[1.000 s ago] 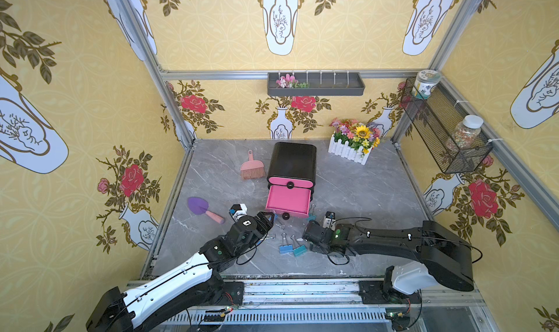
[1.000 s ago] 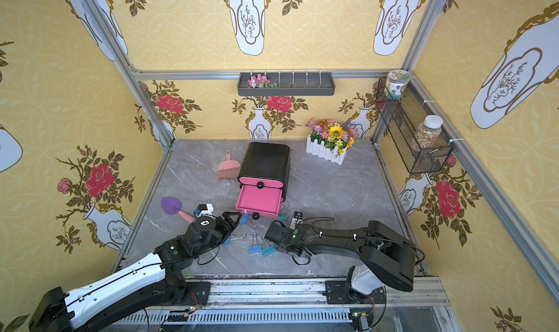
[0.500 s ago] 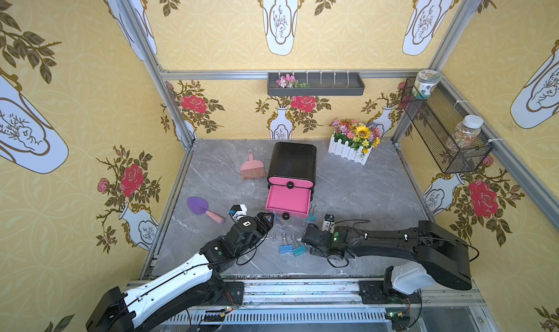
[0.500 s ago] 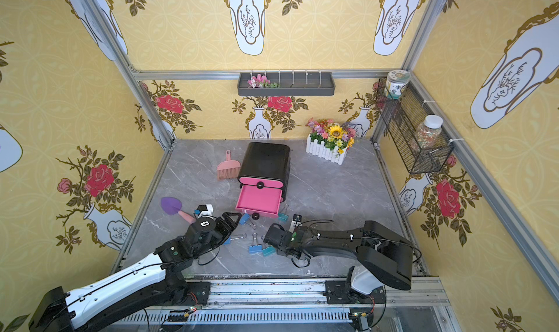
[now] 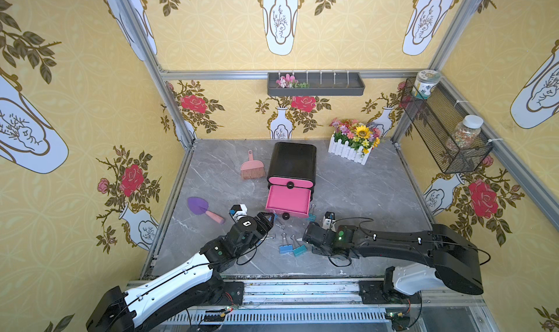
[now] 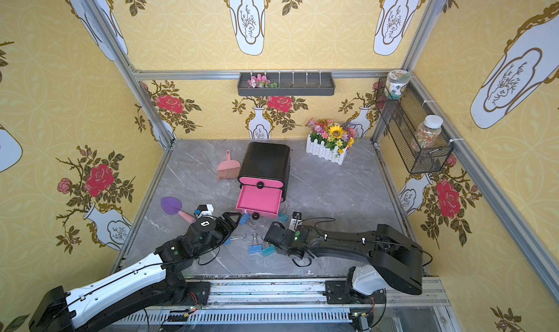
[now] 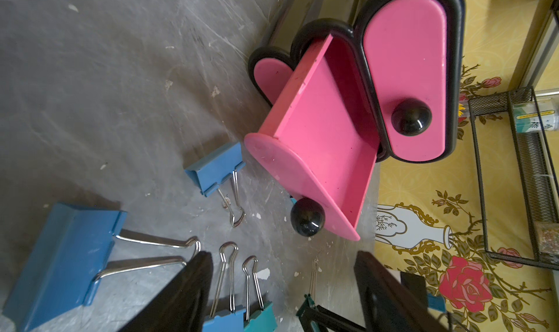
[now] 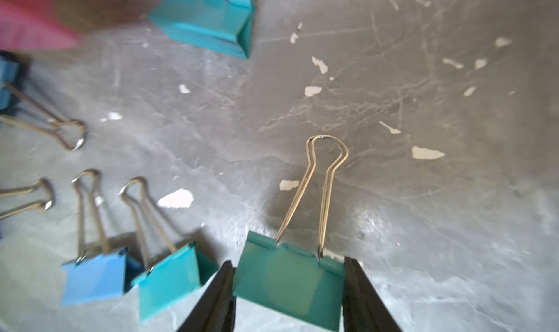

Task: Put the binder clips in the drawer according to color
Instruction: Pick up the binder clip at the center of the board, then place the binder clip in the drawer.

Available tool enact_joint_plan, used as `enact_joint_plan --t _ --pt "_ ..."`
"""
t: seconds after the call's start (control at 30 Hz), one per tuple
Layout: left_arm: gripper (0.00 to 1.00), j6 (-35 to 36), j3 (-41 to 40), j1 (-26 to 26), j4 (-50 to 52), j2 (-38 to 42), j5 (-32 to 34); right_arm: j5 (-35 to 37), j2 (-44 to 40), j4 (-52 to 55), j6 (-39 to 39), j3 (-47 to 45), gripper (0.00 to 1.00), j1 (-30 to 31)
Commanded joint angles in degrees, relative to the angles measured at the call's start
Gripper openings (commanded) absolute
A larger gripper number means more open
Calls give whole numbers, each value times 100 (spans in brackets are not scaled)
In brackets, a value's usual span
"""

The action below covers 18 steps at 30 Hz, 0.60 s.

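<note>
My left jaws are spread and empty, near the big blue clip (image 7: 65,264). A light blue clip (image 8: 93,277) lies just beside my catch. My right jaws pinch the teal clip (image 8: 290,282) by its sides just off the counter (image 5: 363,194). I should hold tight, lift straight up, then go to the open pink drawer (image 5: 289,199).

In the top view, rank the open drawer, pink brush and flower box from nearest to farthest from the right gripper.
1. Open drawer, just beyond the right gripper.
2. Pink brush, farther back, left.
3. Flower box, back right corner.
</note>
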<state>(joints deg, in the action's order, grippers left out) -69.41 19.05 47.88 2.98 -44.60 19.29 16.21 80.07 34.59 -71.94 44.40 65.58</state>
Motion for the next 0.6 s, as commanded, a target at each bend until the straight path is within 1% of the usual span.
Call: enact_joint_plan --t 0.0,0.13,0.3,0.4,0.57 --pt "80 118 55 -45 -35 13 31 399 -282 798 96 242 35 98" --pt "80 203 49 -298 -26 30 -123 768 -441 1489 500 916 36 175" --pt "81 325 37 -779 -43 52 -463 894 -26 1647 1429 2037 38 92" --pt "81 374 79 -934 -26 86 -563 652 320 1325 1971 2556 38 -90" --pt "81 388 99 -991 50 169 -579 -180 815 439 2612 2946 37 -770"
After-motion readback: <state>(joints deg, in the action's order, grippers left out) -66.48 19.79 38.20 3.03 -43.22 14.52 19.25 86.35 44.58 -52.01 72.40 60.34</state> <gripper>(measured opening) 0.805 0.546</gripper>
